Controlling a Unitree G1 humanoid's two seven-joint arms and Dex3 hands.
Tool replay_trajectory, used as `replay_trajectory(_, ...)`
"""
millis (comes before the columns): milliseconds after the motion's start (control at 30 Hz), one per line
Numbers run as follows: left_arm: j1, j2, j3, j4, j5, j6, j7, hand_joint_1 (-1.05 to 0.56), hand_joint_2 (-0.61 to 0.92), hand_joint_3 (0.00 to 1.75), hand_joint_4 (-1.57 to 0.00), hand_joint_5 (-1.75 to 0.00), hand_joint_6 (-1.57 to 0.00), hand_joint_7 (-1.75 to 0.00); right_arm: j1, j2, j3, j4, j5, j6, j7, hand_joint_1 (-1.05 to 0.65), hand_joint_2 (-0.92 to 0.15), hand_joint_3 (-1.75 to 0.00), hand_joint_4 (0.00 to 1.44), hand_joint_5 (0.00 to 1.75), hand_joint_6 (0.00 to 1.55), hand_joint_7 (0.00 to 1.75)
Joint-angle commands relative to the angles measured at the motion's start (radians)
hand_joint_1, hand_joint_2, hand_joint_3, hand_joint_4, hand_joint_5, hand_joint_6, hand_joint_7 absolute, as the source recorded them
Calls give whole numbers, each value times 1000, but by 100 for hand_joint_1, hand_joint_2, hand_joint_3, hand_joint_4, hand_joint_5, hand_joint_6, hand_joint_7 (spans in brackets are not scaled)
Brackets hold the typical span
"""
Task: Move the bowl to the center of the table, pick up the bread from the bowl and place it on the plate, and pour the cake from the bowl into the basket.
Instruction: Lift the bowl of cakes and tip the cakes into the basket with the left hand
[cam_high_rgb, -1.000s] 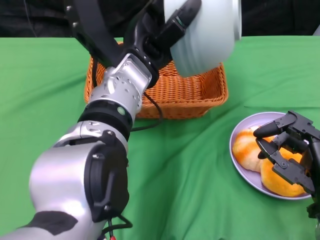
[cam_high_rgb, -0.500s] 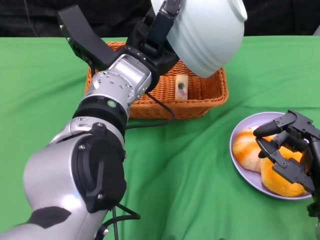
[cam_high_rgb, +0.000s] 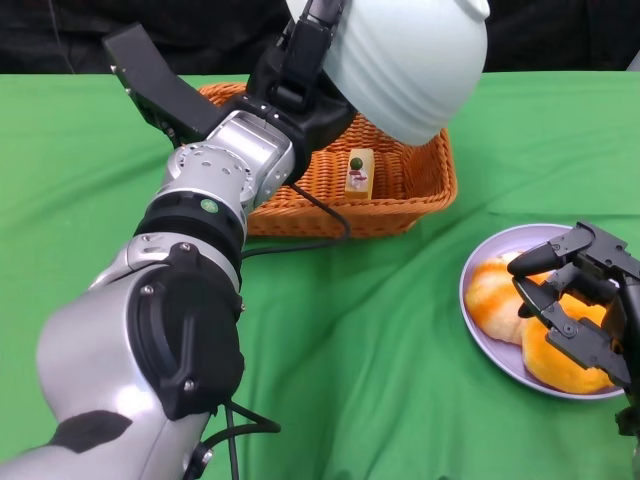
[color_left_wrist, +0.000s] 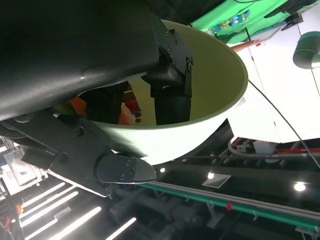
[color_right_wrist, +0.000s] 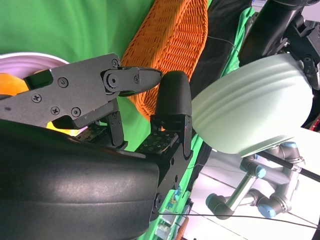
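No brand, label or writing can be read on anything in view. At the top centre of the head view the left hand (cam_high_rgb: 300, 65) grips the pale green ribbed bowl (cam_high_rgb: 410, 60) by its rim, tipped over the orange wicker basket (cam_high_rgb: 405, 195). A small cream cake slice (cam_high_rgb: 358, 172) stands inside the basket. At lower right the right hand (cam_high_rgb: 580, 300) hovers with fingers closed, holding nothing, over golden bread rolls (cam_high_rgb: 490, 290) on the lilac plate (cam_high_rgb: 480, 350). Everything sits on the green-clothed bench (cam_high_rgb: 380, 350).
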Motion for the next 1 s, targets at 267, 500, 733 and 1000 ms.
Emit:
replay_trajectory(267,-16,11,34,-5,-46,-3,13,-35,92,43,-82,-175,-61,-175,6,-21,-4,-9,-4,-12,-3,-16,-89,-27,70,151,66,123)
replay_trajectory(500,-22,7,63,-10,-83,-8,60,-49,92,43,-80,-175,-53,-175,5,-27,-5,-1,-3,-21,3,-16,-89,-26,71,150,66,123)
replay_trajectory(733,-21,6,43,-12,-72,-14,59,-55,92,42,-80,-175,-54,-175,6,-28,-6,0,1,-22,6,-15,-89,-26,71,151,67,123)
replay_trajectory(1000,1,8,-122,-27,84,-124,-56,-18,84,52,-79,-175,-60,-168,3,-32,-6,10,4,-32,12,-15,-89,-25,71,152,66,124)
